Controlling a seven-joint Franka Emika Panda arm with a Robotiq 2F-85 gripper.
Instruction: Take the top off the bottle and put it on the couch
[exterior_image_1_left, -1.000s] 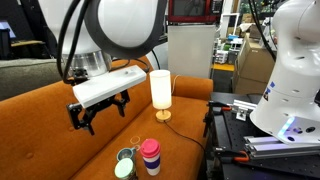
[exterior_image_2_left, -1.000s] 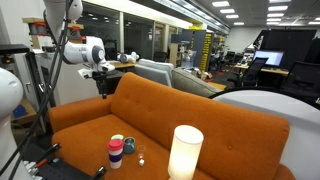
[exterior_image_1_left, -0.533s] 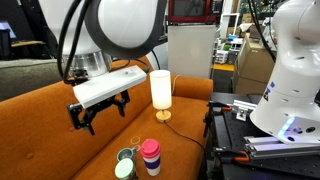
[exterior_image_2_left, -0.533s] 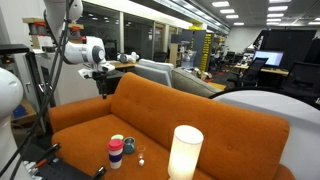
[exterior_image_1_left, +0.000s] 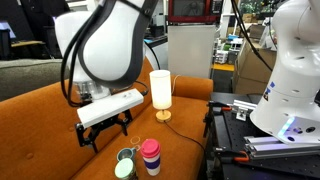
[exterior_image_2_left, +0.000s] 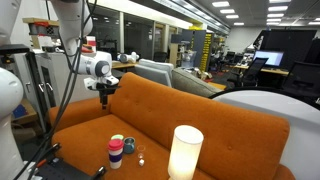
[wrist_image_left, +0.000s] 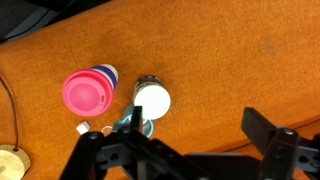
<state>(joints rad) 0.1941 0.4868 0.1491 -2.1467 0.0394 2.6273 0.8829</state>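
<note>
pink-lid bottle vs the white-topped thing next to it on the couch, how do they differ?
Height: in an exterior view the bottle stands clearly taller than the small container. Top: pink on the bottle, white on the small container. Width: in the wrist view the bottle's top looks wider than the small container's. Shared: both sit side by side on the orange couch.

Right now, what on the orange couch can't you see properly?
Small bottle with a white cap: the wrist view looks down at a slant, so the cap hides part of its body.
White cylinder lamp: the bottom edge cuts off its base in an exterior view.
Black gripper: the wrist view's bottom edge cuts off its base.
Tiny white bit beside the pink-lidded striped cup: too small to name, wrist view.
</note>
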